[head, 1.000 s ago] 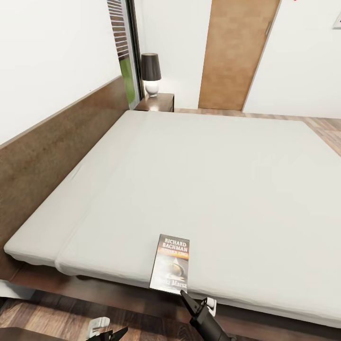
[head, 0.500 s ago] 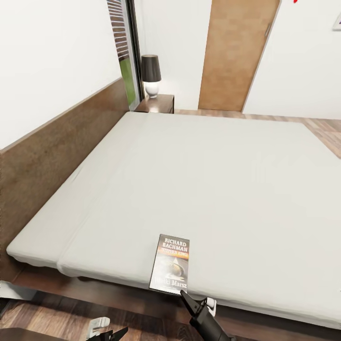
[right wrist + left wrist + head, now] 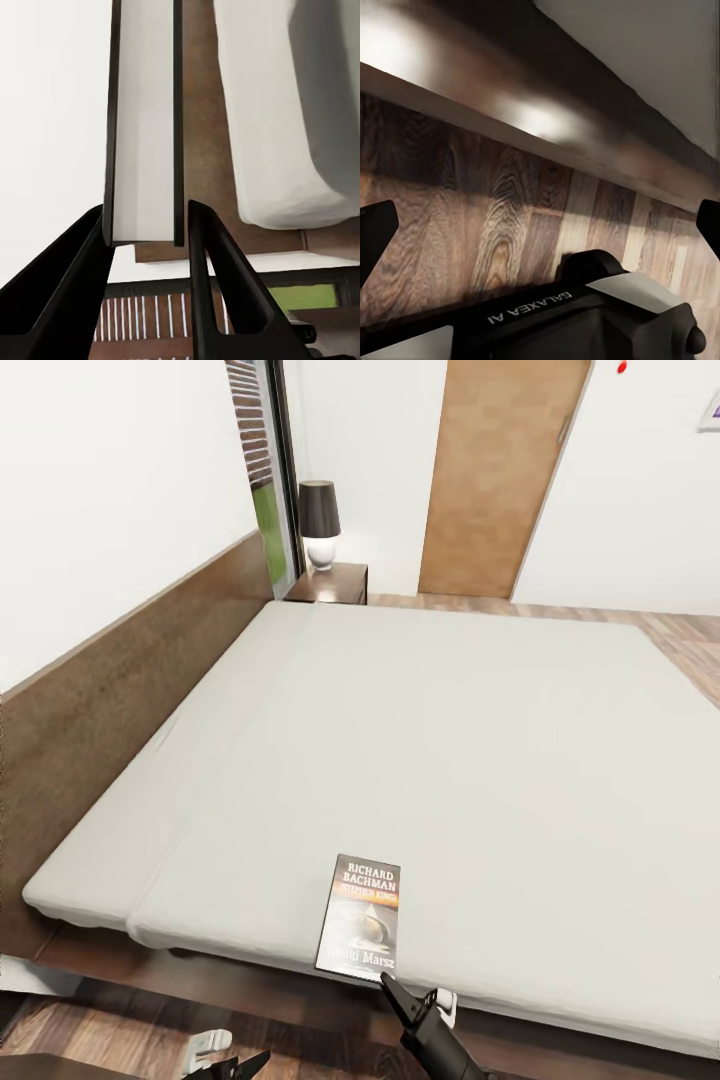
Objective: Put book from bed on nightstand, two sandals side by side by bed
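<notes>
Book (image 3: 361, 916) flat at the bed (image 3: 480, 740) edge, near end between right gripper's fingers; left gripper (image 3: 540, 225) spread apart over floor (image 3: 510, 217); lamp (image 3: 320, 523) on nightstand (image 3: 335, 582).

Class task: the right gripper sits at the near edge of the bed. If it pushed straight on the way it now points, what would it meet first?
The book: its page edge already sits between the right gripper's fingers, so probably nothing lies ahead of it.

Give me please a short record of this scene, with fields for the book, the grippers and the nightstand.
book: flat on the bed, at its near edge, cover up
right gripper: fingers astride the book's near end; grip unclear
left gripper: open, low over the wood floor
nightstand: beyond the bed's far corner, lamp on it
</notes>
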`<state>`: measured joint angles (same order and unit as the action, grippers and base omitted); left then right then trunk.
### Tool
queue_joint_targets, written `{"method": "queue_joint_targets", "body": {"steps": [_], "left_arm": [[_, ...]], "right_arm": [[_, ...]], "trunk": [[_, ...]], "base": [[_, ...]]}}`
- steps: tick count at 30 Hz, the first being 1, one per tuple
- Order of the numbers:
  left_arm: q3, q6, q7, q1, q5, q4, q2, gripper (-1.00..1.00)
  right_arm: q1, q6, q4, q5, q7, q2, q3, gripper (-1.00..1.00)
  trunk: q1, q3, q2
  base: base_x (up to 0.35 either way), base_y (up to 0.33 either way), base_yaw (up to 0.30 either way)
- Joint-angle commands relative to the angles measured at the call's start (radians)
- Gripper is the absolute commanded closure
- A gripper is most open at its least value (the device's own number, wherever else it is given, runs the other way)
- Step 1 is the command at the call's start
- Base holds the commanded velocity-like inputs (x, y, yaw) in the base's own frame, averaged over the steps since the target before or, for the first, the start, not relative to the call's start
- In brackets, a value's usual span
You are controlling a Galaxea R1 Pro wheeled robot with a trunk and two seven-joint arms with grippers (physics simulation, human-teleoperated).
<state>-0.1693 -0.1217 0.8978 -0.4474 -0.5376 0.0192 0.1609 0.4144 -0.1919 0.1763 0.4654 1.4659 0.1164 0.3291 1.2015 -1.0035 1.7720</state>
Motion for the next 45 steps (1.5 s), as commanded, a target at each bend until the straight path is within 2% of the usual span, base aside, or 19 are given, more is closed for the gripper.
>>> {"method": "queue_joint_targets", "body": {"steps": [1,45], "left_arm": [[-0.009,-0.009,0.001,0.0,-0.004,-0.001,0.0,-1.0],[-0.009,-0.009,0.001,0.0,-0.004,-0.001,0.0,-1.0]], "right_arm": [[0.0,-0.011,0.0,0.009,0.002,0.0,-0.005,1.0],[0.0,-0.021,0.004,-0.002,0.004,0.0,-0.011,1.0]], "trunk": [[-0.004,0.003,-0.007],[-0.173,0.14,-0.315]], "base": [[0.0,0.0,0.0],[0.0,0.0,0.0]]}}
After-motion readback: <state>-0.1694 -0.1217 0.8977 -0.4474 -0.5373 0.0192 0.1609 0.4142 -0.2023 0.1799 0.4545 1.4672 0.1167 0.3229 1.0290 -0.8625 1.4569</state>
